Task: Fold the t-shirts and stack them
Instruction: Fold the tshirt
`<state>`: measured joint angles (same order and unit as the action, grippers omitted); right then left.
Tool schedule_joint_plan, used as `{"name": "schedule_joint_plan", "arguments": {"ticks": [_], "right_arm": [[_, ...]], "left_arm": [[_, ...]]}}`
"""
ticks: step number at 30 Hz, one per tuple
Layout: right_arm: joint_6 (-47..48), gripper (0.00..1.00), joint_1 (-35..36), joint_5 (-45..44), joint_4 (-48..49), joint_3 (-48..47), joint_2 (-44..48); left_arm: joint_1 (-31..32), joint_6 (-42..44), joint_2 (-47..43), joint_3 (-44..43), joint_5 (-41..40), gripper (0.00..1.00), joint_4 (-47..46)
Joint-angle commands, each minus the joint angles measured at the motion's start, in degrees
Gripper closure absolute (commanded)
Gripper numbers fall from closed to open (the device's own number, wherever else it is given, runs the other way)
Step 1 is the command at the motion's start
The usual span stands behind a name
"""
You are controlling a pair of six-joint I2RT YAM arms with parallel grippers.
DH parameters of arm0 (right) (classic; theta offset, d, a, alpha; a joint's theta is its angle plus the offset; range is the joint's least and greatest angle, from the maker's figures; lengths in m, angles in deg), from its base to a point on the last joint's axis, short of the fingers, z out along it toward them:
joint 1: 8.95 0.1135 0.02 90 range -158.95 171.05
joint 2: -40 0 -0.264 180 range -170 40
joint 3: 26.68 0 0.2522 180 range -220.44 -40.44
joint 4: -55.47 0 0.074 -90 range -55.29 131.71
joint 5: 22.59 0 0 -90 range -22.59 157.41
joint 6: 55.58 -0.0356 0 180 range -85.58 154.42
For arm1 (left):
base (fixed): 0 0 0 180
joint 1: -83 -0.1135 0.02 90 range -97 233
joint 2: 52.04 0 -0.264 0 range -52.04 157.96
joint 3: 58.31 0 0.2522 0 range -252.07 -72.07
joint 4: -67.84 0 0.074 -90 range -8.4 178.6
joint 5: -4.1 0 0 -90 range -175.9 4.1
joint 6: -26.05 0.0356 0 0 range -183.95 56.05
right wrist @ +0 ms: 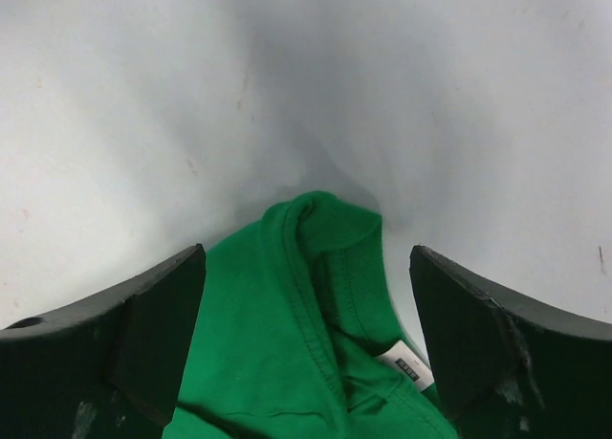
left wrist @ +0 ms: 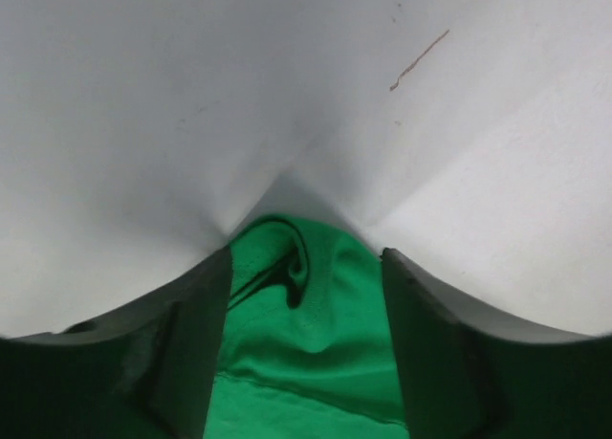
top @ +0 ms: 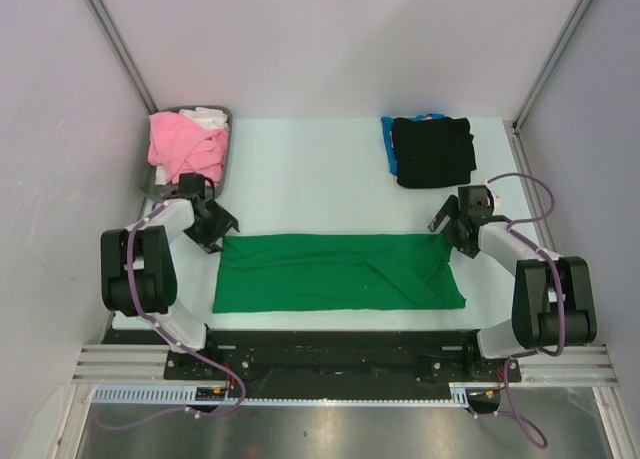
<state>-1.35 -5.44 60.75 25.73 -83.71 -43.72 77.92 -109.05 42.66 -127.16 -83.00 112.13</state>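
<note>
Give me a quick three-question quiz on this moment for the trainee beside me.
1. True or false: the green t-shirt lies crumpled in a heap.
2. What rests on the blue t-shirt? A) a pink one; B) the black t-shirt; C) a white one.
3. Fill in: the left claw and right claw both stand ___ at the green t-shirt's far corners.
Key: 1 false, it lies flat as a long band; 2 B; 3 open.
</note>
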Motion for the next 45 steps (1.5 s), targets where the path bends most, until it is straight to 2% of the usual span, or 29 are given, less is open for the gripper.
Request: {"name": "schedule_joint_plan", "arguments": {"ticks": [1, 6, 10, 16, 22, 27, 31, 45], "right_arm": [[0.96, 0.07, -0.17, -2.92, -0.70, -0.94, 6.27], [1.93, 0.05, 0.01, -4.69, -4.57, -1.73, 13.57], [3.25, 0.08, 1.67, 3.73, -3.17, -2.00, 18.76], [5.53, 0.11, 7.12, 10.95, -5.89, -3.23, 19.21], [7.90, 0.13, 14.24, 16.05, -8.01, -3.23, 16.84], [9.49, 0.15, 20.30, 17.11, -5.55, -3.23, 12.28], [10.10, 0.19, 21.98, 15.36, -3.18, -3.23, 8.49], [12.04, 0.20, 23.30, 15.09, 5.26, -2.79, 2.43]], "left_arm": [[-0.54, 0.63, -4.25, -1.68, -2.27, 0.27, 2.16], [-0.54, 1.24, -10.83, -2.40, -1.76, 0.25, 6.04], [0.77, 0.37, -20.31, 1.03, 0.97, 0.27, 4.19], [4.46, -1.65, -26.48, 4.81, 3.78, 0.27, 1.48], [9.47, -3.85, -25.62, 7.54, 5.72, 0.28, -7.39], [9.65, -4.03, -23.42, 9.12, 6.24, 0.29, -9.25], [9.65, -2.98, -23.77, 10.79, 6.51, 0.29, -9.95], [9.56, -0.78, -24.38, 12.73, 6.51, 0.28, -9.69]]}}
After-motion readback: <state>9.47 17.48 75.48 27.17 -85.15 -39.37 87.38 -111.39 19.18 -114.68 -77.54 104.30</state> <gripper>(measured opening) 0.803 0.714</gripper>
